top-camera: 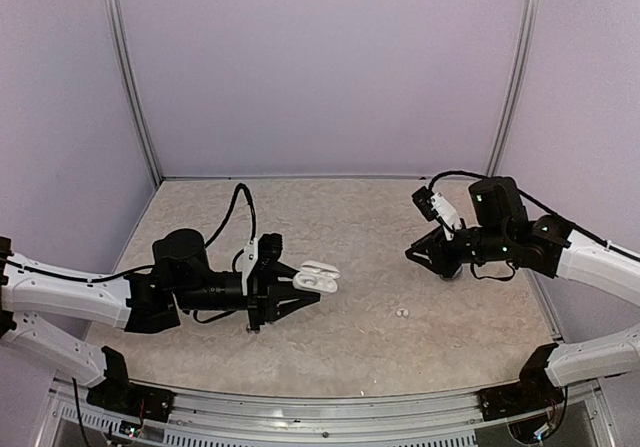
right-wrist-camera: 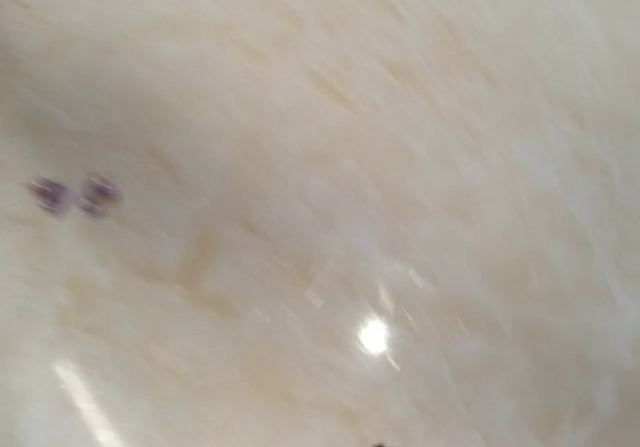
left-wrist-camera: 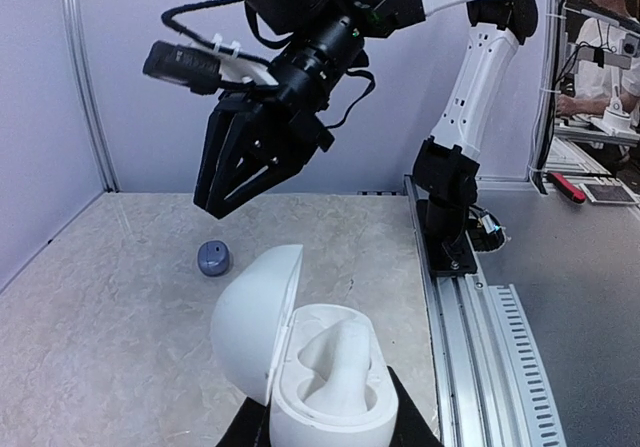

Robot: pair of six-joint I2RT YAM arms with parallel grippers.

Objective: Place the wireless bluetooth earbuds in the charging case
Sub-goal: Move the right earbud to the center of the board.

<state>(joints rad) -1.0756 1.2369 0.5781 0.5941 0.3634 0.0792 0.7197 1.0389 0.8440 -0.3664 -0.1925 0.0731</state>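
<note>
One charging case [top-camera: 320,275] is in view, white and oval, with its lid [left-wrist-camera: 255,322] swung open. The left gripper [top-camera: 302,290] pinches it at the base and holds it clear of the table [top-camera: 350,217].

Two earbuds can be counted with confidence, and neither is in the case. Two white earbuds lie loose on the table at about 4 o'clock from the case in the overhead view. One dark round object, purple-grey and too big for an earbud, lies on the table at 11 o'clock from the case in the left wrist view.

The right gripper [left-wrist-camera: 214,207] hangs well above the table, slanting down, apart from it. Its fingertips [left-wrist-camera: 203,199] stand close together with nothing seen between them. I cannot tell whether they are fully pressed together.

The right wrist view is badly smeared. It shows table surface and two small purplish blurs [right-wrist-camera: 48,194] at 9 o'clock, too indistinct to identify.
</note>
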